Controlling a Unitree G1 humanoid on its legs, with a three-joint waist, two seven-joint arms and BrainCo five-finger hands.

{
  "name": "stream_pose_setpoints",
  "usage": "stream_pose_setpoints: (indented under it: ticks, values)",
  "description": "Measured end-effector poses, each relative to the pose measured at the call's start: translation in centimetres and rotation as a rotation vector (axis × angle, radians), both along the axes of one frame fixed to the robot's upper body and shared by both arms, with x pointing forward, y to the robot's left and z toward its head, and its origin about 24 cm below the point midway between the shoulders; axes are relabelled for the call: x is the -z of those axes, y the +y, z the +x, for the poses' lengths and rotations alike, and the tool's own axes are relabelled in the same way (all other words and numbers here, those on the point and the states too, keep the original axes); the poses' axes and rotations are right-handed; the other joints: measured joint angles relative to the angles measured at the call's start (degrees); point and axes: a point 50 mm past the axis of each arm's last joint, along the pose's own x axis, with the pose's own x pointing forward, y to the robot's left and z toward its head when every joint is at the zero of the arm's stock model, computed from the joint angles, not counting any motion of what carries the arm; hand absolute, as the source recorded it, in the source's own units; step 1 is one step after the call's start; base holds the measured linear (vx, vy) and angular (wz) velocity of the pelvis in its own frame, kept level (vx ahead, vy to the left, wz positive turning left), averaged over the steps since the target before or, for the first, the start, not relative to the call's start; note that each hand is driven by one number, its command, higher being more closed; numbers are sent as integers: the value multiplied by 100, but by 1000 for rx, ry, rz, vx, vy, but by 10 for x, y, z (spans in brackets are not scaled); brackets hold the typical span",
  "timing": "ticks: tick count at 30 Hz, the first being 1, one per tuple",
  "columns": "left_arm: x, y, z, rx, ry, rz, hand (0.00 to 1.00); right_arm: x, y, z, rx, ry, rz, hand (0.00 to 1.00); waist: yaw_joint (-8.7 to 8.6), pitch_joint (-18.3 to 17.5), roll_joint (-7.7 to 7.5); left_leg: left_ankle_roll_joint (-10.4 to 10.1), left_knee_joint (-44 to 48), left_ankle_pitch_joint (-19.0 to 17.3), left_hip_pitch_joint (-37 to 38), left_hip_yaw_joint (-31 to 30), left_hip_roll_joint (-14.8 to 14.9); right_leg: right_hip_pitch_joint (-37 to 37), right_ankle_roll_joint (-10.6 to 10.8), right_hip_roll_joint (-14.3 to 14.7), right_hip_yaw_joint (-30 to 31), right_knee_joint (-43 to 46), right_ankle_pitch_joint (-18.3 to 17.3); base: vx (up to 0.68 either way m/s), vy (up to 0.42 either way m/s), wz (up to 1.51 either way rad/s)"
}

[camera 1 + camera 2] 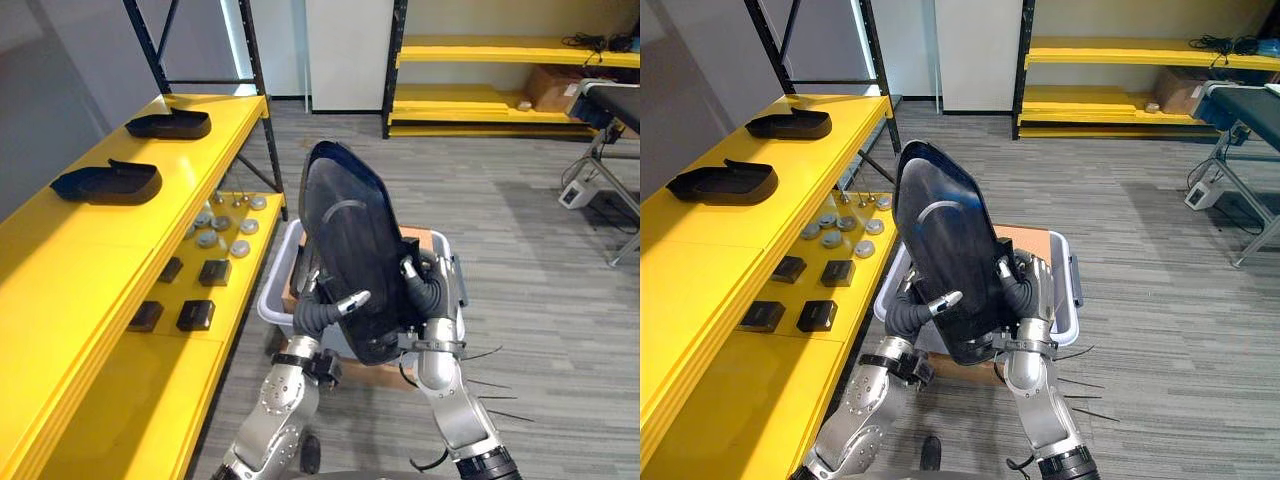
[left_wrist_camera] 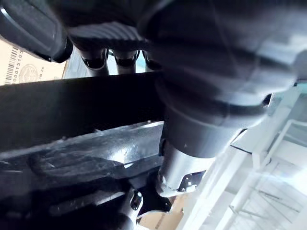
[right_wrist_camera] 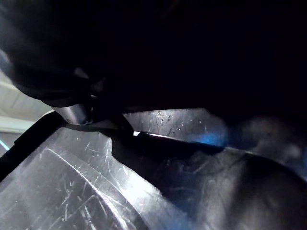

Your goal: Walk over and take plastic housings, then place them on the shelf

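Observation:
I hold a large black plastic housing (image 1: 350, 250) upright and tilted, between both hands, above a grey bin (image 1: 272, 292). My left hand (image 1: 318, 313) grips its lower left edge, thumb across the glossy face and fingers behind. On the lower right edge my right hand (image 1: 432, 290) has its fingers curled over the rim. The housing's scratched surface (image 3: 72, 187) sits close in the right wrist view, and its dark edge (image 2: 72, 158) in the left wrist view. Two more black housings (image 1: 108, 183) (image 1: 170, 124) lie on the yellow shelf top (image 1: 60, 260) to my left.
The lower yellow shelf level carries small black blocks (image 1: 196, 314) and several grey discs (image 1: 215, 238). A cardboard box (image 1: 425, 238) lies in the bin. A black shelf post (image 1: 262, 120) stands near the bin. A second yellow rack (image 1: 500, 50) and a metal-legged stand (image 1: 610, 120) are further off.

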Motion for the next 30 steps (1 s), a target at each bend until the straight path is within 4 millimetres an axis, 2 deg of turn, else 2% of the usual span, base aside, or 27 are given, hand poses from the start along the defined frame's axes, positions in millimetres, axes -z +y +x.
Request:
stream_pose_setpoints:
  ticks: [8, 13, 19, 24, 26, 30]
  values:
    - [0, 3, 2, -9, 5, -5, 100, 2, -3, 1, -44, 26, 90, 0, 8, -33, -40, 0, 0, 0, 0, 1, -1, 3, 0, 0, 0, 1, 1, 0, 0, 0]
    - [-3, 14, 8, -51, -23, 26, 100, -2, -8, 9, -246, 91, 285, 0, 14, -43, -54, -1, -1, 1, 9, 0, 2, 7, 1, 4, 0, 19, -1, 0, 0, 0]
    - [-3, 21, 10, -77, -33, 24, 100, -12, -11, 16, -368, 84, 449, 0, 40, -41, -55, 0, -2, -2, 13, 3, 2, 9, 2, 4, 1, 26, -9, 0, 0, 0]
    - [-6, 27, 13, -104, -49, 18, 100, -30, -17, 17, -474, 27, 535, 0, 86, -30, -66, 0, -2, -4, 13, 5, 3, 9, -3, 3, 1, 25, -17, 0, 0, 0]
    - [-5, 32, 14, -116, -55, 38, 100, -42, -28, 17, -475, -37, 556, 0, 147, -14, -74, 0, -2, -5, 13, 6, 5, 8, -6, 4, 1, 24, -19, 0, 0, 0]
    - [4, 51, 11, -193, -22, 84, 100, -63, -43, 16, -464, -169, 598, 0, 143, 24, -125, -21, -2, -21, 19, 19, 6, 8, -11, 1, 15, 13, -21, 0, 0, 0]
